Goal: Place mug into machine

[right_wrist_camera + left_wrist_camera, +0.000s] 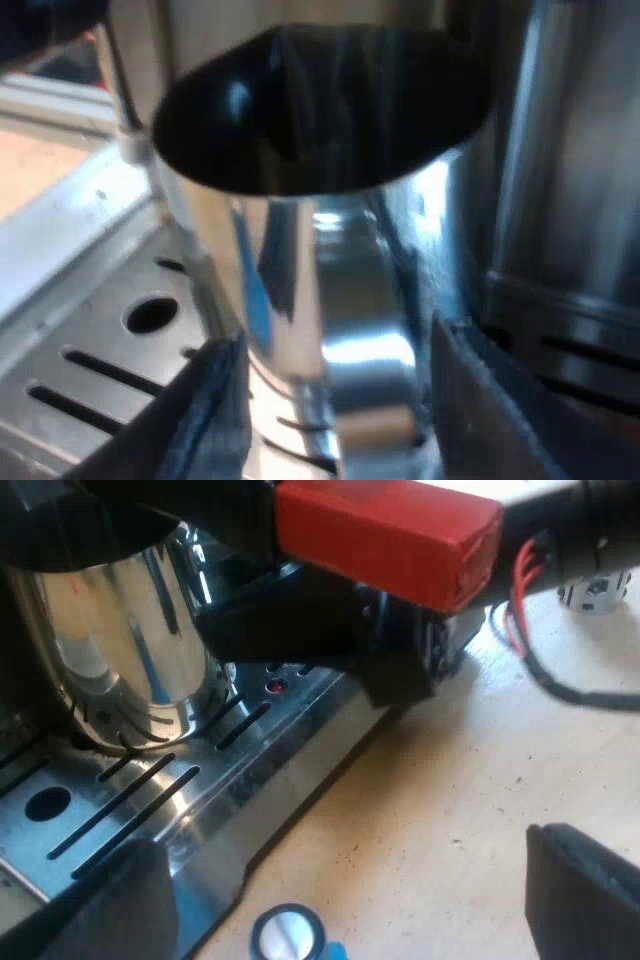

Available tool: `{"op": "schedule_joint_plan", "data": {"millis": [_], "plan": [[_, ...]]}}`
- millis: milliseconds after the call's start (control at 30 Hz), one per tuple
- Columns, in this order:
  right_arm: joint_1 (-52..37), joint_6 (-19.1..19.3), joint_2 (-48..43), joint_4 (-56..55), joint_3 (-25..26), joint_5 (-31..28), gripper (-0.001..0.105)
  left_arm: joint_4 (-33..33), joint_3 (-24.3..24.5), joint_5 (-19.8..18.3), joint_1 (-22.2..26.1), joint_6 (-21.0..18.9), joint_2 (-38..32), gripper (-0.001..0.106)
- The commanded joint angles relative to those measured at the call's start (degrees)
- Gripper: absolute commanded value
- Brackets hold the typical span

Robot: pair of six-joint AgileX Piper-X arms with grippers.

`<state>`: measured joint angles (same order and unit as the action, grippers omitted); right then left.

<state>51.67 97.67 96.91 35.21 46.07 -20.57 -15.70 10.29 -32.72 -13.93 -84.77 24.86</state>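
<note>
A shiny metal mug (120,650) stands on the espresso machine's slotted drip tray (250,770), beside the red end of the holder's handle (385,535). My right gripper (340,420) is open, with its fingers (210,410) on either side of the mug's handle (365,380) and a small gap at each side. In the right wrist view the mug (300,250) shows its dark open mouth. In the left wrist view the right gripper (390,650) sits at the mug's side over the tray's edge. My left gripper (340,900) hangs open over the wooden table beside the tray, holding nothing.
A blue tamper (290,935) with a metal top lies on the wooden table (450,810) close to the tray's edge, between my left fingers. A small pale ribbed object (595,590) stands farther off on the table. The machine's metal body (570,200) rises close beside the mug.
</note>
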Motion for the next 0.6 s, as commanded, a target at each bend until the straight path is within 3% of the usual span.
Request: {"op": "schedule_joint_plan", "data": {"millis": [33, 233, 367, 467, 600], "plan": [[0.0, 0.6, -3.6, -6.0, 0.5, -0.3, 0.045, 1.0, 0.4, 0.0, -0.1, 0.2, -0.2, 0.074], [0.9, 0.6, -9.6, -16.6, 0.1, -1.5, 0.045, -0.8, 2.1, 0.4, -0.1, 0.2, -4.5, 0.074], [2.5, 0.6, -13.0, -17.9, -1.9, -2.1, 0.045, -4.2, 2.9, 1.3, -0.1, 0.2, -8.2, 0.074], [4.8, 0.6, -15.9, -17.9, -4.1, -5.5, 0.045, -5.0, 3.7, 2.5, -0.1, 0.1, -11.4, 0.074], [8.7, 0.6, -21.0, -18.1, -6.1, -11.2, 0.045, -12.1, 7.4, 2.6, -0.1, 0.1, -13.6, 0.074]]}}
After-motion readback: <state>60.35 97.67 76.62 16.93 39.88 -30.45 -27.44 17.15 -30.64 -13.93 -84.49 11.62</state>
